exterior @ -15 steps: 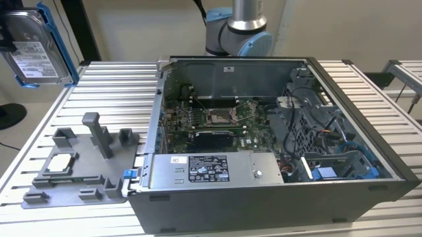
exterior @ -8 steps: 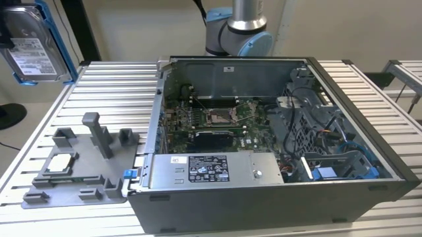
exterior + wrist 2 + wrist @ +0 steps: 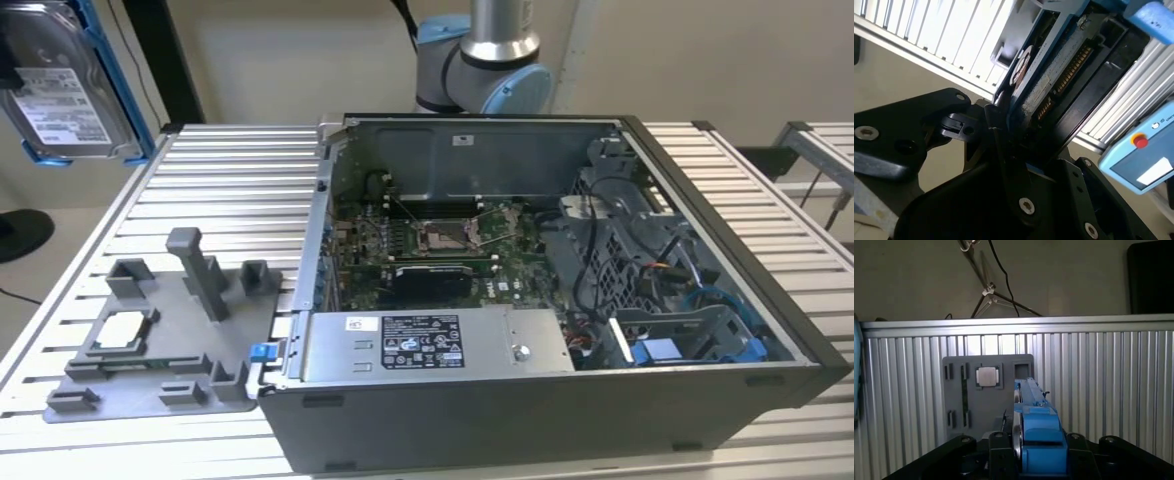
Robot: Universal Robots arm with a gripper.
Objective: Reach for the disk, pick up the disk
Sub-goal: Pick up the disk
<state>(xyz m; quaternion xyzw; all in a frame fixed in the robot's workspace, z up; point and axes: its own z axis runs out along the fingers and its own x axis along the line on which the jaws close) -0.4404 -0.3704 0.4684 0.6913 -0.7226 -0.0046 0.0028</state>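
Jaws clamp the disk [image 3: 60, 92], long axis near-vertical.

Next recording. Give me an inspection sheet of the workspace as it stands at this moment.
Surface: ribbed metal table, carrying an open computer case and a grey tray.
Job's things: disk in its blue bracket, held in the air clear of the table, at the exterior view's left.
Clutter: small square chip seated in the tray.
Grippers: end effector shut on the disk, a finger on each side in both wrist views.
Cables: black and blue cables inside the case; a black cable hanging near the wall.
Surroundings: tripod; control pendant with a red button; arm base behind the case.
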